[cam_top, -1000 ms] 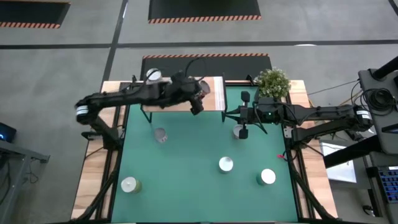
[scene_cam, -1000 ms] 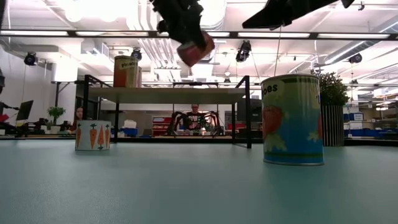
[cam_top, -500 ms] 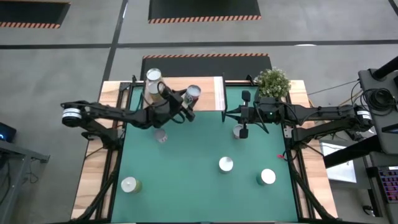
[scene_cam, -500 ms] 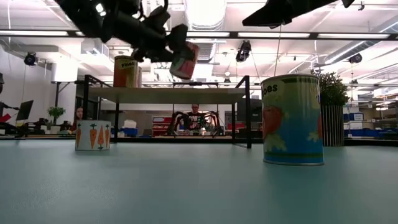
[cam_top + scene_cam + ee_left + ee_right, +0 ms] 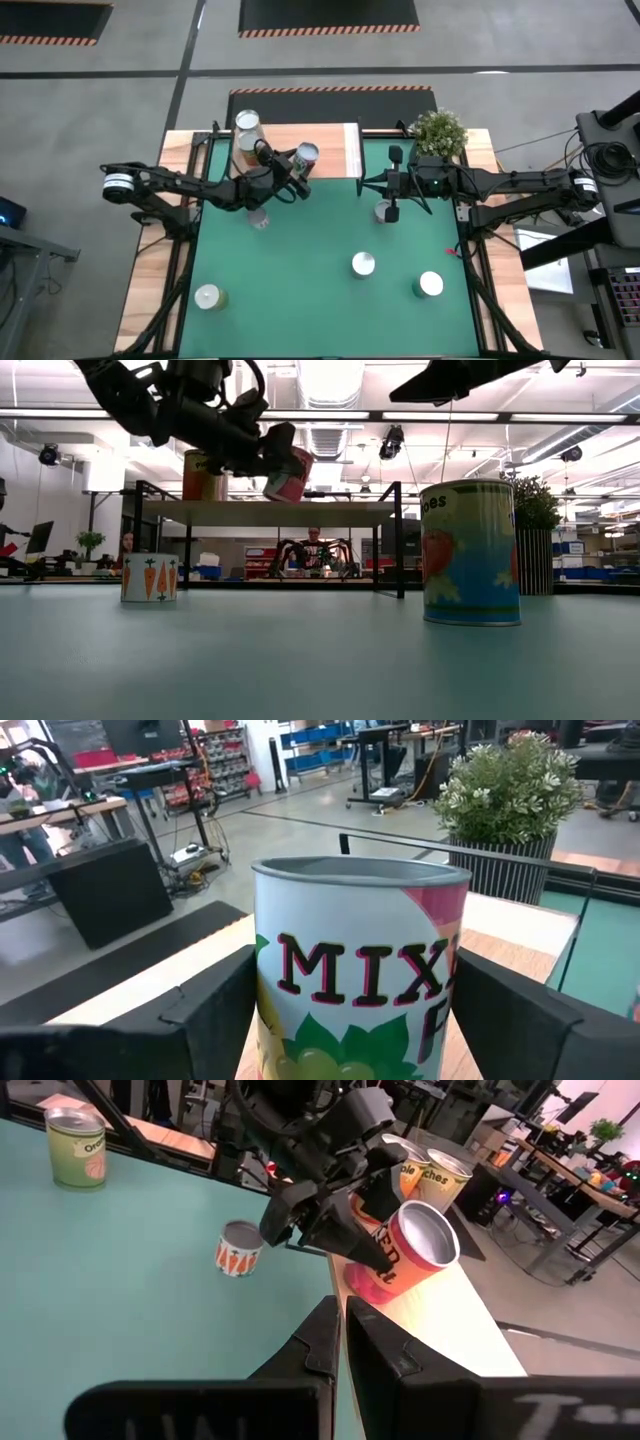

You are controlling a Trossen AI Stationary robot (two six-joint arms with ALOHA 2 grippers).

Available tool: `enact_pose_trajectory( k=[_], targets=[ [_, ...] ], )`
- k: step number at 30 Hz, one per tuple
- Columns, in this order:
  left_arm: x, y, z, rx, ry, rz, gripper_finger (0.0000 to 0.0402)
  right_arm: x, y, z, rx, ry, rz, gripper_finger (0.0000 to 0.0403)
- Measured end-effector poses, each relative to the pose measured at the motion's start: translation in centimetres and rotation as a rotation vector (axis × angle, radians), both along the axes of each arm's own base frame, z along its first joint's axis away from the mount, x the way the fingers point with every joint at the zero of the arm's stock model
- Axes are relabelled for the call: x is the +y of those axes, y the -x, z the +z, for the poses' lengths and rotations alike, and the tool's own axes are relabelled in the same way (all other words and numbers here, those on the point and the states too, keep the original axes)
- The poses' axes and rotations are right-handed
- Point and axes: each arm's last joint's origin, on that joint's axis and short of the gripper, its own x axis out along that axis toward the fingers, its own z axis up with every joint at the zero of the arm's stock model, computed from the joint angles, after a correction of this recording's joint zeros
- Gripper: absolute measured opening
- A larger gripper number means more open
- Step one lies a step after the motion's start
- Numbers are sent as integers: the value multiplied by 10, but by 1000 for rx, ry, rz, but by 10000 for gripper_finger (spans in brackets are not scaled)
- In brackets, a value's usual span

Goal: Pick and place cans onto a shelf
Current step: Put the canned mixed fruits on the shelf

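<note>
My left gripper (image 5: 300, 168) is part open around a can with a pink "MIX" label (image 5: 355, 970), held over the right part of the shelf (image 5: 335, 150), a light wooden board on black legs along the table's far edge. In the low view this can (image 5: 288, 473) is tilted just above the board; whether its bottom touches it I cannot tell. Two more cans (image 5: 425, 1165) stand on the shelf's left part. My right gripper (image 5: 392, 190) hangs shut above a can (image 5: 383, 212) on the green mat, touching nothing. My left gripper pinches the can's side wall (image 5: 275, 1020) between its two fingers, one on each side of the lower half. The fingers (image 5: 200, 1020) come at it roughly level from the table's left. The can is tilted, its open silvery top (image 5: 430, 1235) leaning toward the right.
Loose cans stand on the mat: a carrot-labelled one (image 5: 259, 217) near the shelf, and others at the middle (image 5: 363, 264), near right (image 5: 430, 284) and near left (image 5: 208, 297). A potted plant (image 5: 438, 130) stands at the far right corner. People sit in the room beyond.
My left gripper has come down from high above the shelf and drawn back a little toward the table's left, turning its wrist. The pink can has sunk with it to just above the board and stands more upright than before. The right arm has kept still.
</note>
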Motion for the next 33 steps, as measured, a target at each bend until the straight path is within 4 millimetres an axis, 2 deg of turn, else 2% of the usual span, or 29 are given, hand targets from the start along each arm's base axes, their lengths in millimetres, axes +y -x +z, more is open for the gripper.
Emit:
enact_pose_trajectory(
  k=[11,17,26,33],
  targets=[
    [1,2,-2,0,9,55,338,0,0,0,0,-2,0,12],
    [-1,3,2,-33,25,49,348,0,0,0,0,-6,-1,12],
    [-26,16,30,-109,30,-30,346,0,0,0,1,-6,-1,12],
    [-33,36,59,-189,25,-8,344,0,0,0,0,-6,-1,12]
  ],
)
